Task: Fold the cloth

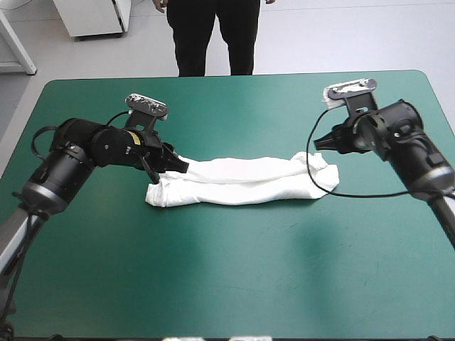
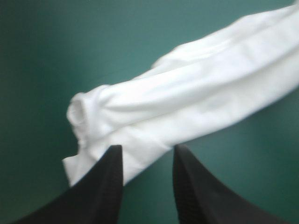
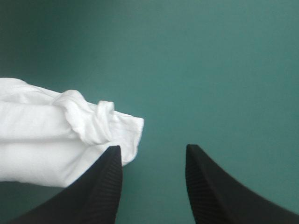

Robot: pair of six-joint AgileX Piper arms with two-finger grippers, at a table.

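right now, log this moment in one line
T-shirt: long folded band on table | left gripper: open at one end | right gripper: open at other end

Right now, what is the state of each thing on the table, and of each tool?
T-shirt: folded into a long narrow band, lying on the teal-green cover, held by neither tool.
Left tool: open, fingers apart at one end of the T-shirt.
Right tool: open, fingers apart, just beside the other end.
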